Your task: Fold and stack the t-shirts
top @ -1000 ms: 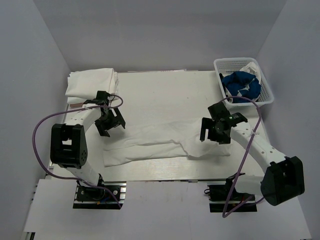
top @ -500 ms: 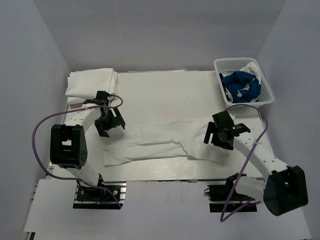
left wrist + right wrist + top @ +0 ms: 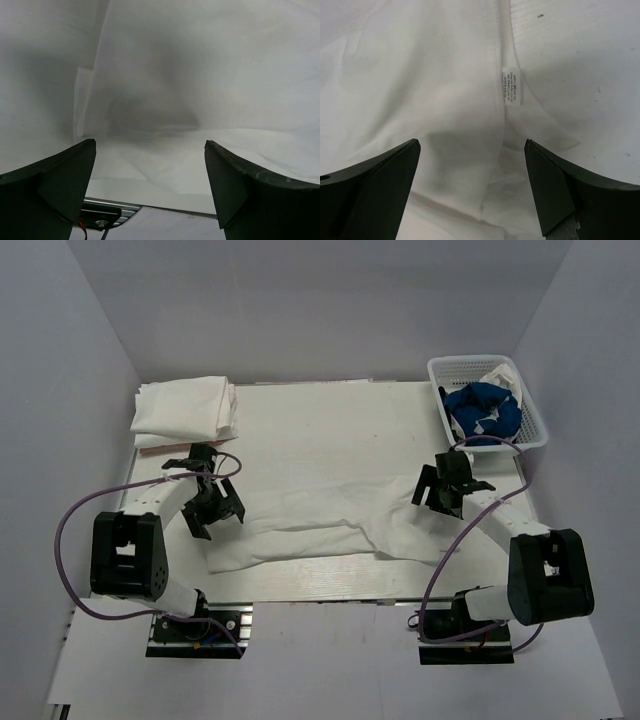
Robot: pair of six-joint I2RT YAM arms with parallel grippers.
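We see a long white shirt [image 3: 330, 525] lying flat and a bit crumpled along the near edge of the worktop [image 3: 330, 430], reaching from the left side almost to the right side. The left pincer [image 3: 215, 512] is low over the left end of this shirt. Its two fingers are spread wide apart and nothing is between them. The right pincer [image 3: 441, 496] is low over the right end of the same shirt. Its fingers are spread wide too, and they grip nothing. From the right wrist we see a seam running down the cloth and a small white label [image 3: 512, 85] with tiny print on it. A pile of white shirts [image 3: 185, 405] sits folded in the far left corner. A white basket [image 3: 470, 360] stands in the far right corner. In it lie a blue shirt [image 3: 482, 410] and some white cloth [image 3: 497, 375].
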